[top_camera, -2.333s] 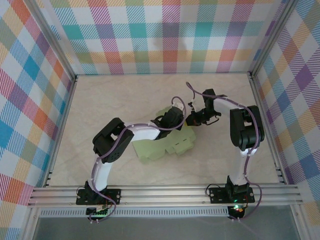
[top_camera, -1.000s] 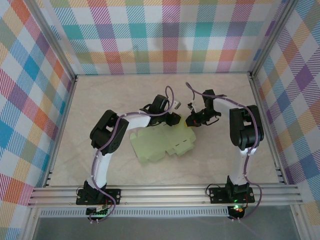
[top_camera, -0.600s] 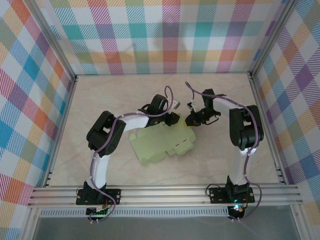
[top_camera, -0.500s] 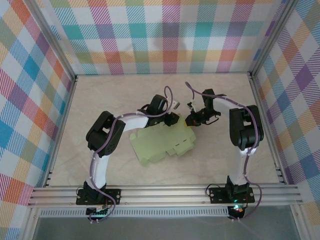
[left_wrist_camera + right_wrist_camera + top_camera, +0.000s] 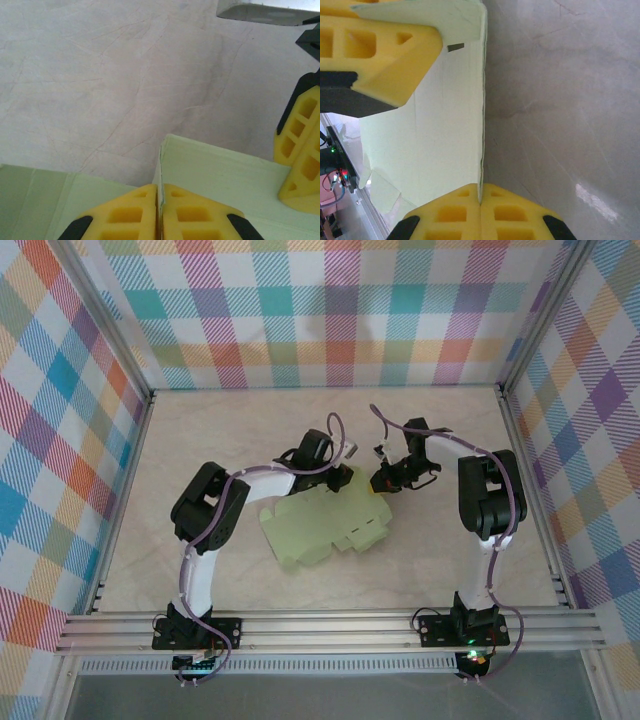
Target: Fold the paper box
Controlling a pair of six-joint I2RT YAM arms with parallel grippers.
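The paper box is a pale green flat cut-out with scalloped flaps, lying mid-table. Its far right panel is lifted off the surface. My left gripper sits at the sheet's far edge, and its yellow jaws are shut on the thin raised card edge. My right gripper is at the far right corner, also shut on the card's edge. The green panel stretches between the two grippers. The left gripper's fingers appear in the right wrist view, and the right gripper's fingers in the left wrist view.
The pale marble tabletop is ringed by plaid walls and aluminium rails. Both arm bases sit at the near edge. A metal rail lies along the near edge.
My left arm shifted a little at the sheet's far edge, and its jaws stayed nearly shut on the raised card edge. The right gripper stayed shut on its corner.
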